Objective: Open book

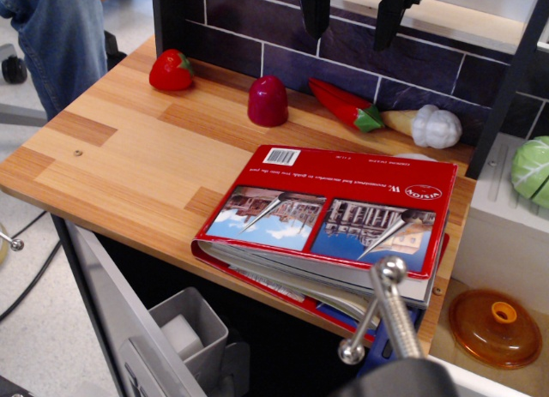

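The book (343,204) lies closed on the wooden counter (120,157) at its right front corner. Its glossy red cover faces up, with two building photos, a white barcode and a logo. White pages show along its front edge, which overhangs the counter a little. My gripper (352,15) hangs at the top of the view, above and behind the book, near the dark tiled back wall. Its two black fingers (313,11) stand apart with nothing between them.
Toy food lines the back of the counter: a red strawberry (171,71), a dark red piece (268,101), a red chili (343,105) and white garlic (433,127). A cabbage (533,170), an orange lid (497,328) and a metal clamp screw are at right. A person in jeans (60,37) stands at left.
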Robot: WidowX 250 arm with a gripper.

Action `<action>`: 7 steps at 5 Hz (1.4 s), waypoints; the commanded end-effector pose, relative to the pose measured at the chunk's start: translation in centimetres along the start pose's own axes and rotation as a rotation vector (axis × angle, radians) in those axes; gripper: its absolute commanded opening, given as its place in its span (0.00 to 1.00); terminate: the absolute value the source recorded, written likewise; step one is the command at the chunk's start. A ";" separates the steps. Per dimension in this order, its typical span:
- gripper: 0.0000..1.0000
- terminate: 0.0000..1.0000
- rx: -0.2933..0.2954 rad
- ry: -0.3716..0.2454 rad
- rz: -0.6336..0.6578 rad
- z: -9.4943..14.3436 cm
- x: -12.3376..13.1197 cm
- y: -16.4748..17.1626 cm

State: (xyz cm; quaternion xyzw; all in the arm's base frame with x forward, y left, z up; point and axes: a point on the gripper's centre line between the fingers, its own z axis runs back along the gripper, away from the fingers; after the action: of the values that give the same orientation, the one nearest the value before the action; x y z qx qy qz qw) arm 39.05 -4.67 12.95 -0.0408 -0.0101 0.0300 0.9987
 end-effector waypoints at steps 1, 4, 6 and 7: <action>1.00 0.00 0.000 0.000 0.000 0.0 0.0 0.0; 1.00 0.00 0.031 -0.039 -0.118 -0.5 -8.7 -7.0; 1.00 0.00 0.138 -0.075 -0.090 -4.4 -8.8 -9.9; 1.00 0.00 0.190 -0.093 -0.063 -6.6 -8.9 -10.2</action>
State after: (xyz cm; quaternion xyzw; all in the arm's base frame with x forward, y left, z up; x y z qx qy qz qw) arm 30.57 -15.88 5.20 0.0746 -0.0339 -0.0026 0.9966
